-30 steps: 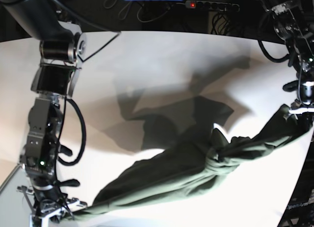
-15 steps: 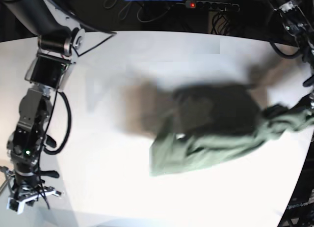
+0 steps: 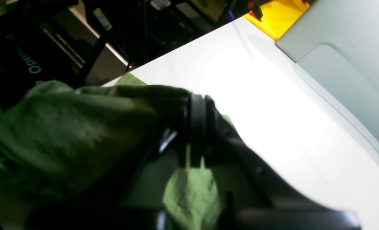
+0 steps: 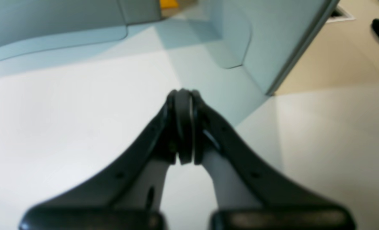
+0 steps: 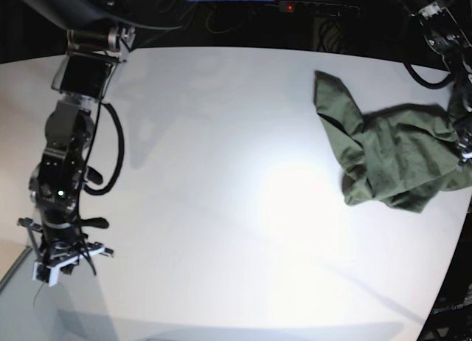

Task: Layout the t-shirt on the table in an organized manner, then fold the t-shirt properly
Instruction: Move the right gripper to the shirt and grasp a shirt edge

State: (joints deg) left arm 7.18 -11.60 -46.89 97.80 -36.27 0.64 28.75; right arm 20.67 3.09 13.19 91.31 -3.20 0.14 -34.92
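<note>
The olive-green t-shirt (image 5: 394,160) lies crumpled in a heap at the far right of the white table (image 5: 221,193), one flap reaching toward the back. My left gripper (image 5: 464,153) is at the shirt's right edge. In the left wrist view the left gripper (image 3: 195,111) is shut on a bunch of the shirt's cloth (image 3: 64,127) above the table (image 3: 272,95). My right gripper (image 5: 55,263) is at the table's left front edge, far from the shirt. In the right wrist view the right gripper (image 4: 183,108) is shut and empty.
A power strip (image 5: 317,7) with a red light and cables lie behind the table's far edge. The table's curved right edge (image 5: 450,282) runs close to the shirt. Grey panels (image 3: 352,48) and a yellow object (image 3: 278,16) stand beyond the table.
The shirt left my right gripper and was swept from the front middle to the far right, where it now lies bunched. My right arm drew back to the left.
</note>
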